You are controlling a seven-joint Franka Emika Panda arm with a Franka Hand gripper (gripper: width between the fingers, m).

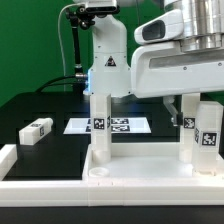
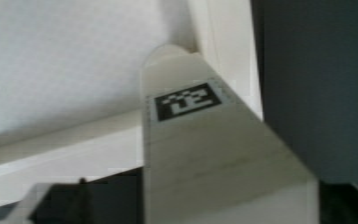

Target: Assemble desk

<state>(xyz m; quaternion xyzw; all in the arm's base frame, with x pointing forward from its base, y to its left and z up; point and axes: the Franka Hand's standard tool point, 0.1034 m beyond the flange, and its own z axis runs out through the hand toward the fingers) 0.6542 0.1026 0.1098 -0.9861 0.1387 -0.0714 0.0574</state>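
Observation:
The white tabletop [image 1: 130, 170] lies at the front with its raised rim up. One tagged white leg [image 1: 100, 122] stands upright in its left corner. Two more legs stand close together at the exterior view's right [image 1: 188, 135] [image 1: 208, 138]. My gripper [image 1: 190, 105] is down around the upper part of the nearer-in one. In the wrist view the tagged leg [image 2: 202, 130] fills the middle and runs down to the tabletop's rim [image 2: 220, 40]. The dark fingers [image 2: 60, 203] are open on both sides of it. A fourth leg [image 1: 36, 130] lies loose on the black table at the left.
The marker board [image 1: 110, 126] lies flat behind the tabletop, in front of the robot base [image 1: 105, 65]. A low white border rail [image 1: 10, 158] runs along the exterior view's left. The arm's bulk [image 1: 180, 60] hangs over the right side.

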